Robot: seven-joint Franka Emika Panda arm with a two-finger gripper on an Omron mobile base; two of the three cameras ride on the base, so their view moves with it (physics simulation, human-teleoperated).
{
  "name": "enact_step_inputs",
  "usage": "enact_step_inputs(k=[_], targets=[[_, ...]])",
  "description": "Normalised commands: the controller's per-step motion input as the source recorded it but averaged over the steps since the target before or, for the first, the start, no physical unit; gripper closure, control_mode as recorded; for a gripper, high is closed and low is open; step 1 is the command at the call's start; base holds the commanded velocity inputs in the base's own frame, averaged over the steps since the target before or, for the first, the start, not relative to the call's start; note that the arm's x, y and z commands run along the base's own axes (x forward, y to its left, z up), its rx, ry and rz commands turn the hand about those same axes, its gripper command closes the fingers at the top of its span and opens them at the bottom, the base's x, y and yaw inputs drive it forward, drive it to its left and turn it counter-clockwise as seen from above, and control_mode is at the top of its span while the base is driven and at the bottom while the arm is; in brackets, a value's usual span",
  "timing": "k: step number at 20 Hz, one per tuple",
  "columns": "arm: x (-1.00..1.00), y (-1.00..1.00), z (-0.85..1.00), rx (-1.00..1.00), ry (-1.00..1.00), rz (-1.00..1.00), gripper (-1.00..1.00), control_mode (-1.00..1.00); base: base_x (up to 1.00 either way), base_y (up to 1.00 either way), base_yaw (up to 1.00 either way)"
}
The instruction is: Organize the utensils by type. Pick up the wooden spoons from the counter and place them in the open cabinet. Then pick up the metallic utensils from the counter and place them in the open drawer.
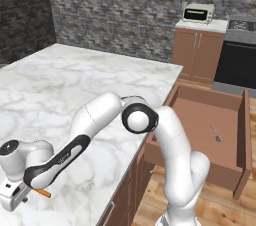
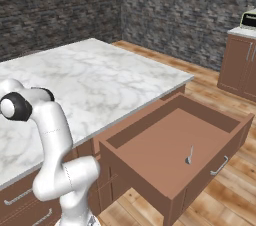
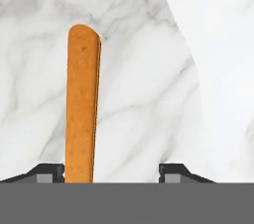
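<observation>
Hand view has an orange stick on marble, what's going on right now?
The arm is bent low over the counter, its hand down around the orange-brown fork, whose handle runs up between the fingertips, close to one of them. The fork lies flat on the marble; a firm grip isn't evident. The open drawer already holds the small silvery spoon.

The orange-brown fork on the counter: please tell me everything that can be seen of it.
The fork shows as a slim, flat, orange-brown handle with a rounded end; its tines are hidden. The finish is matte and grainy. It lies flat on the white marble counter, between the fingertips of the gripper, close beside one fingertip; contact cannot be judged. In the left base view only its short end pokes out from under the hand, near the counter's front edge.
</observation>
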Motion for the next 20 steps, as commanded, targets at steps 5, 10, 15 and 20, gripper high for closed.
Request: enact_step_inputs(k=[5,10,15,20], targets=[[0.09,-0.01,-0.77,-0.08,0.04,-0.01,1.0,-1.0,0.0,0.0,0.0],[0.14,-0.27,-0.87,-0.06,0.03,-0.02,1.0,-1.0,0.0,0.0,0.0],[0.14,-0.49,-0.74,-0.02,0.0,-0.06,1.0,-1.0,0.0,0.0,0.0],[0.04,-0.73,-0.41,0.0,-0.04,-0.15,1.0,-1.0,0.0,0.0,0.0]])
